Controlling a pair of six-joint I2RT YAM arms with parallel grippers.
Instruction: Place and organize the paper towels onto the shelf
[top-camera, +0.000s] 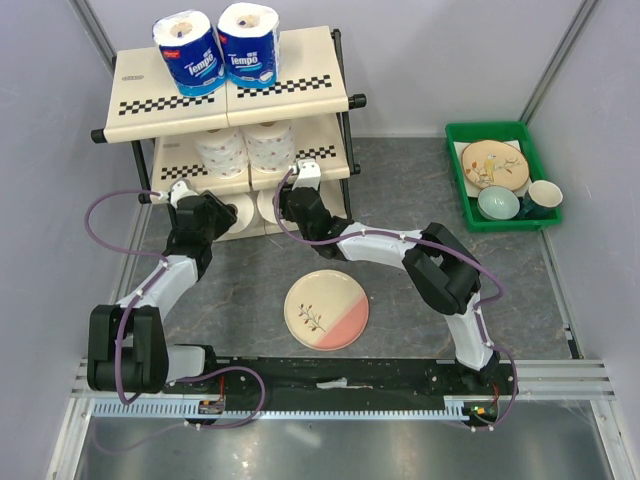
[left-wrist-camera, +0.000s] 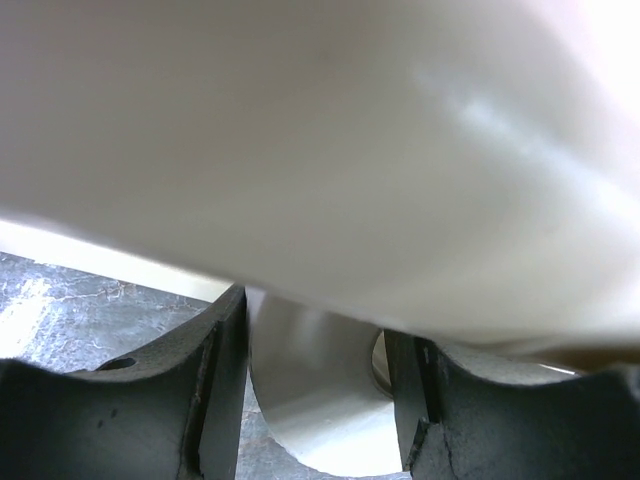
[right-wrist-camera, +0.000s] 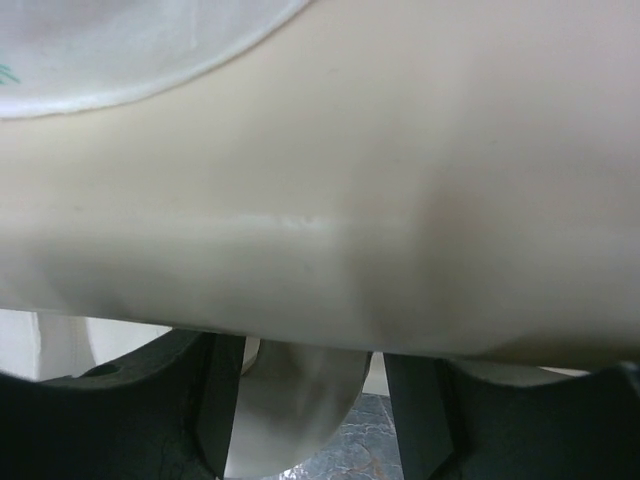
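- While both arms reach into the lowest tier of the shelf (top-camera: 310, 60) at the upper left of the overhead frame, the middle panel (left-wrist-camera: 300, 150) fills most of each wrist view. Lifting before backing out would likely knock that panel and shake the rack.
- Left gripper (top-camera: 215, 212): the jaws are partly open, with their faces against both sides of a bare roll (left-wrist-camera: 310, 415) under the panel, but opening to let it go. Pulling back without letting go would drag it off the tier.
- Right gripper (top-camera: 288, 205): the jaws are partly open round a second bare roll (right-wrist-camera: 295, 415), with a sliver of gap at the right finger (right-wrist-camera: 415, 420), so the roll seems loose. A finger brushing it on the way out could tip it or roll it forward.
- Two dotted rolls (top-camera: 222, 150) stand on the middle tier and the wrapped pair (top-camera: 190, 55) on top. A jolt to the frame could topple them.
- The plate (top-camera: 326, 310) lies at centre frame, under the arms' way back.
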